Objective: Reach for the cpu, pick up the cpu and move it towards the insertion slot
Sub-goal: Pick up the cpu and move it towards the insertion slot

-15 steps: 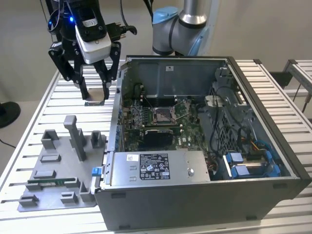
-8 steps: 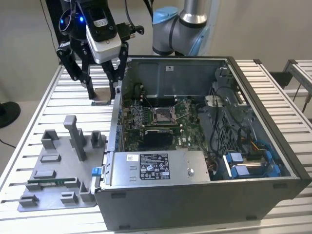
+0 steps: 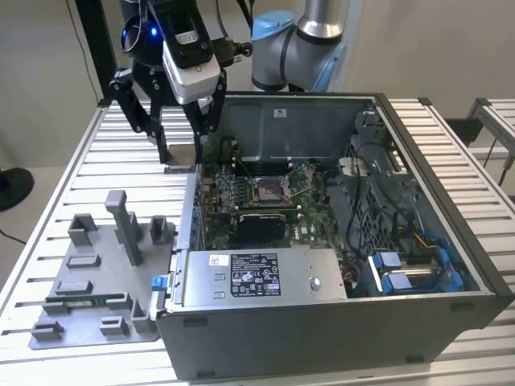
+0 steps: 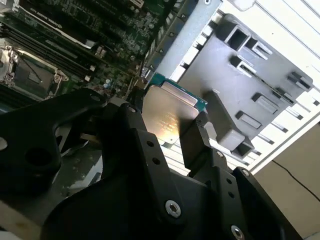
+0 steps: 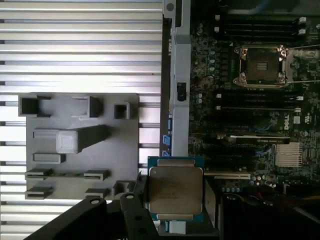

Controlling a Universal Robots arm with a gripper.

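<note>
The cpu [image 5: 174,189], a flat square chip with a pale metallic face and a green edge, is held between the fingers of my gripper [image 5: 174,200], which is shut on it. In the second wrist view the cpu [image 4: 170,112] sits in the gripper [image 4: 165,127] over the case's side wall. In the exterior view the gripper [image 3: 183,157] hangs just outside the open computer case's wall on the exterior view's left, above the slatted table. The insertion slot [image 3: 265,190], a square socket with a shiny metal frame, lies open on the motherboard in both wrist views [image 5: 262,66] [image 4: 30,75], apart from the cpu.
A grey plastic tray [image 3: 88,297] with upright blocks lies on the slatted table at the exterior view's left, a thin green memory stick [image 3: 80,301] in it. The open computer case [image 3: 451,241] holds the power supply [image 3: 257,277], cables and blue-tabbed drive bays [image 3: 402,273].
</note>
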